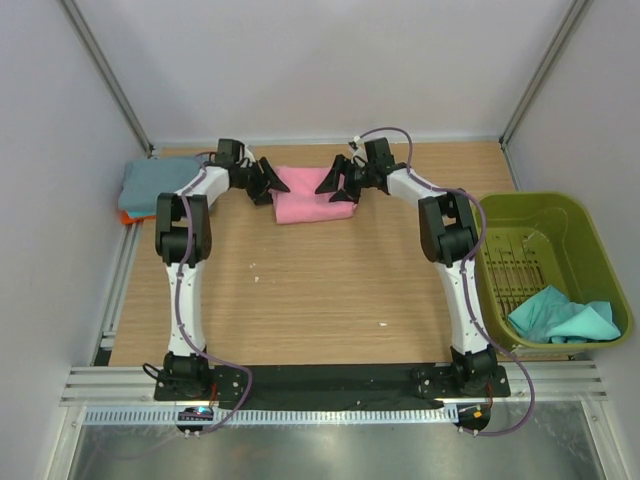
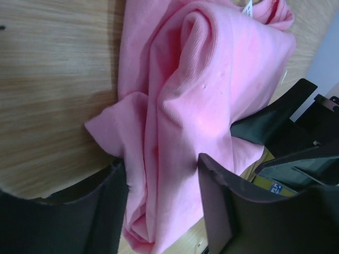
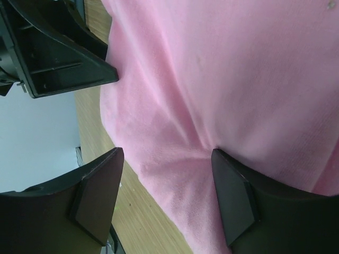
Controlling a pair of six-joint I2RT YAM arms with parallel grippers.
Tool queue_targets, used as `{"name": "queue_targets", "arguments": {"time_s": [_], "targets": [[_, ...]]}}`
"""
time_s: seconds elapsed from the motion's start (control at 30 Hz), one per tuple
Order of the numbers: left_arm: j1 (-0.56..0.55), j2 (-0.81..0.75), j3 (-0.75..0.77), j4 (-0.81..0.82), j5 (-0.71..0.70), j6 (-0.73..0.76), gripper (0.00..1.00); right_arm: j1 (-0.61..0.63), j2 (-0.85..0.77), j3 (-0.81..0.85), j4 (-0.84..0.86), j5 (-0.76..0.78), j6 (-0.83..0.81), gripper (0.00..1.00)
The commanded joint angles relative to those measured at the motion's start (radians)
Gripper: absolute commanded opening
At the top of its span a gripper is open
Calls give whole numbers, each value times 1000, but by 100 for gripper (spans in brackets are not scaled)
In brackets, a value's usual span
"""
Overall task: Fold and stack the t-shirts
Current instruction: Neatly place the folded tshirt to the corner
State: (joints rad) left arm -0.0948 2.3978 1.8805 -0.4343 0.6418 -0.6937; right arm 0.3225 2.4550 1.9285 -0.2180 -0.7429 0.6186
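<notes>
On my feed the pink t-shirt [image 1: 305, 200] was one plain bright colour, finely ribbed up close, and the jaws on either side of it were black. The grey-blue shirt [image 1: 150, 183] looked dusty, with an orange shirt [image 1: 124, 216] edging out beneath it. The basket [image 1: 600, 250] was olive green, the teal shirt [image 1: 560, 318] plain, and the desk [image 1: 320, 300] pale wood grain

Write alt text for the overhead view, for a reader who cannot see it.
Two robot arms reach across a wooden table to a folded pink t-shirt, left fingers and right fingers open at its two ends. A grey-blue shirt lies far left; a teal shirt sits in an olive-green basket, right.
</notes>
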Motion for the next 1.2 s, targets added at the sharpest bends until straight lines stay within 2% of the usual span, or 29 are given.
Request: {"name": "queue_targets", "arguments": {"time_s": [0.0,0.03,0.1,0.27,0.37,0.43,0.47,0.63,0.73,0.77,0.97,1.13,1.17], "targets": [[3,64,9,52,32,-24,53,1,4,-20,-29,23,-36,73],[1,70,5,58,42,-30,44,1,7,-19,-29,23,-34,73],[-3,72,2,63,44,-38,36,0,9,-13,-24,28,-31,73],[-11,90,3,95,56,-53,29,1,9,-2,-18,33,-31,73],[-25,92,3,133,93,-64,21,0,-8,-8,-30,37,-46,73],[-32,77,-1,149,128,-64,4,-2,-30,-14,-50,45,-68,73],[-39,54,-3,147,130,-63,0,-5,-60,-16,-55,50,-77,74],[-40,-48,8,92,125,64,0,-36,-186,-2,-122,126,-210,75],[-39,-120,49,-31,122,169,0,-49,-276,15,-185,213,-331,76],[-37,-135,61,-64,116,250,0,-54,-300,12,-205,247,-353,76],[16,-222,135,-251,46,468,0,-72,-490,-71,-248,346,-500,77],[62,-247,216,-424,-20,634,0,-111,-614,-210,-230,344,-494,78],[67,-227,292,-467,-31,660,0,-115,-639,-224,-228,340,-493,78]]}}
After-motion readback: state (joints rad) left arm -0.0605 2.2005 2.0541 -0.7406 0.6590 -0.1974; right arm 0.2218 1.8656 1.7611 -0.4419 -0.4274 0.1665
